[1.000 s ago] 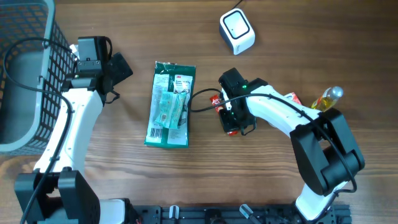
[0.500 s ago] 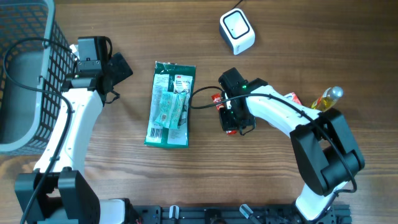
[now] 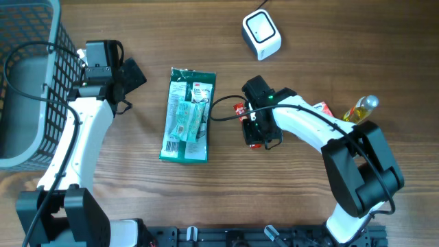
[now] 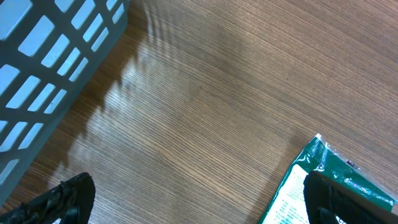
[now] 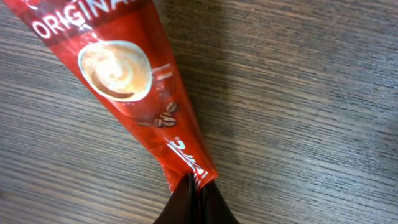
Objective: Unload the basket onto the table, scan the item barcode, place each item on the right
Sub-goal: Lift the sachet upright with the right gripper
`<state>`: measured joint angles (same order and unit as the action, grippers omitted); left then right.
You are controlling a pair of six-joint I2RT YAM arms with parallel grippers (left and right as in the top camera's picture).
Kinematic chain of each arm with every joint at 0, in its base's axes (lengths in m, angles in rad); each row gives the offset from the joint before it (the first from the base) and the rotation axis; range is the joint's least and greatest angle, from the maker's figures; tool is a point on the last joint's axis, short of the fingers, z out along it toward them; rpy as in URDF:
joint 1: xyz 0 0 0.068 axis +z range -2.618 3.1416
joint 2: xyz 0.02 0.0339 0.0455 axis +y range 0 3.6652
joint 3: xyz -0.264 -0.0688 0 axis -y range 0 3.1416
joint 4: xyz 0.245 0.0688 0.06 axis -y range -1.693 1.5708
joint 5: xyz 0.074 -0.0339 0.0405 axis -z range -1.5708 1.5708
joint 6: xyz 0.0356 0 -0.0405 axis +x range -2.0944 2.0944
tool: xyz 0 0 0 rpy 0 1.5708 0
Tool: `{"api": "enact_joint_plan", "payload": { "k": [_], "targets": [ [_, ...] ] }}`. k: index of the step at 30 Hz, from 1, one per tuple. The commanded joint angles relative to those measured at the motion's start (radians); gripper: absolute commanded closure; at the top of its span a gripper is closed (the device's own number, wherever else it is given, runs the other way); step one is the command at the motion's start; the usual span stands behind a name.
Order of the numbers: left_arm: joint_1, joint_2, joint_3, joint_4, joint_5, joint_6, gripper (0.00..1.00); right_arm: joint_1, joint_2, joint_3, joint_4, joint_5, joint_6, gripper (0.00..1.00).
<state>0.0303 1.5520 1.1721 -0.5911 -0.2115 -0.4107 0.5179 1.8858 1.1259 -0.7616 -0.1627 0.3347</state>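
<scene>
Right gripper [image 5: 194, 190] is pinched shut on the crimped tip of the red coffee sachet [image 5: 130, 74], on the robot's side of the scanner [image 3: 261, 34] and apart from it. Looks light, floppy, slick foil, so that stiff sealed end is the spot to grip. Left gripper [image 3: 132, 74] hangs wide and empty, far left of the scanner.

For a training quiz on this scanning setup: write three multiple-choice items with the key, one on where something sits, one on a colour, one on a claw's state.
1. Where is the white scanner?
A) on a shelf
B) on the table, at the top of the overhead view
C) on the floor

2. What colour is the coffee sachet?
A) red
B) green
C) blue

3. How is the right claw?
A) open, holding nothing
B) out of view
C) shut on the coffee sachet's end

Key: B, it stands alone on the wood; A, the right wrist view shows red wrapping; C, it pinches the sealed tip.
</scene>
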Motion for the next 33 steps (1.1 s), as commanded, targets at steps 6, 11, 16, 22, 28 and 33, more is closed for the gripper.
{"api": "enact_joint_plan", "payload": {
  "k": [6, 11, 16, 22, 28, 33],
  "targets": [
    [0.003, -0.002, 0.012, 0.000, 0.002, -0.017, 0.00, -0.193, -0.254, -0.028, -0.038, -0.618, -0.340, 0.96],
    [0.003, -0.002, 0.012, 0.000, 0.002, -0.017, 0.00, -0.339, -0.429, -0.028, -0.056, -0.910, -0.398, 0.96],
    [0.003, -0.002, 0.012, 0.000, 0.002, -0.017, 0.00, -0.444, -0.448, -0.029, -0.115, -1.326, -0.549, 0.96],
    [0.003, -0.002, 0.012, 0.000, 0.002, -0.017, 0.00, -0.469, -0.448, -0.029, -0.117, -1.461, -0.548, 0.96],
    [0.003, -0.002, 0.012, 0.000, 0.002, -0.017, 0.00, -0.469, -0.448, -0.029, -0.130, -1.461, -0.542, 0.96],
    [0.003, -0.002, 0.012, 0.000, 0.002, -0.017, 0.00, -0.469, -0.448, -0.029, -0.140, -1.458, -0.553, 0.96]
  ]
}}
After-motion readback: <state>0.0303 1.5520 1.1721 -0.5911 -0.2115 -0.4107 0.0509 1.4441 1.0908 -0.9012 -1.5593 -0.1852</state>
